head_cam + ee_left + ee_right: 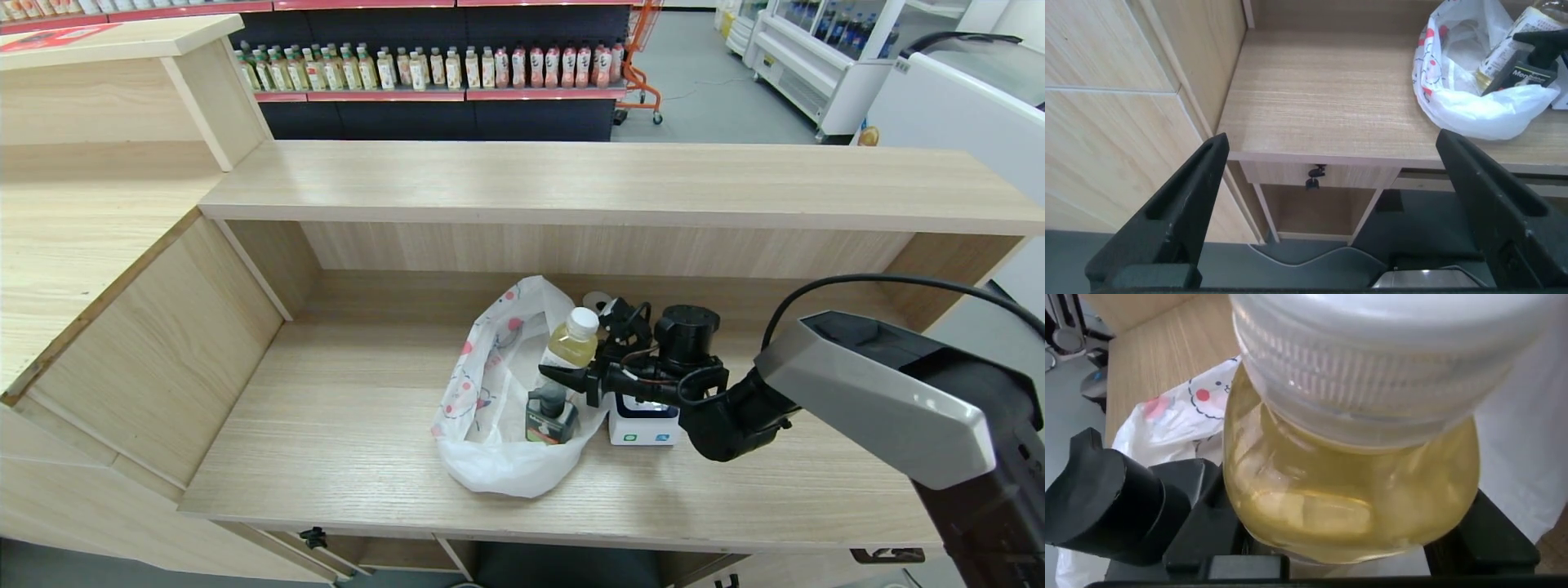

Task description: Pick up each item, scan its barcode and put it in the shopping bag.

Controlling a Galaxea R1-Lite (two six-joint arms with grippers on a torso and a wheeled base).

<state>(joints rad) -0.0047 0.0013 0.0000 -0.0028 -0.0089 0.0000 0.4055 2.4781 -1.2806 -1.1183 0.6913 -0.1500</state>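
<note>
Mid-frame, the right end effector (567, 382) clenches a white-capped yellow-drink bottle (574, 339) in the white plastic shopping bag (482, 392). The left end effector (1331, 216) is released.

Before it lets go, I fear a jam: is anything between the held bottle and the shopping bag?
Nothing visible blocks the open shopping bag. The yellow-drink bottle in the right pincer is at its mouth; a dark-capped bottle stands inside, nearer the robot.
</note>
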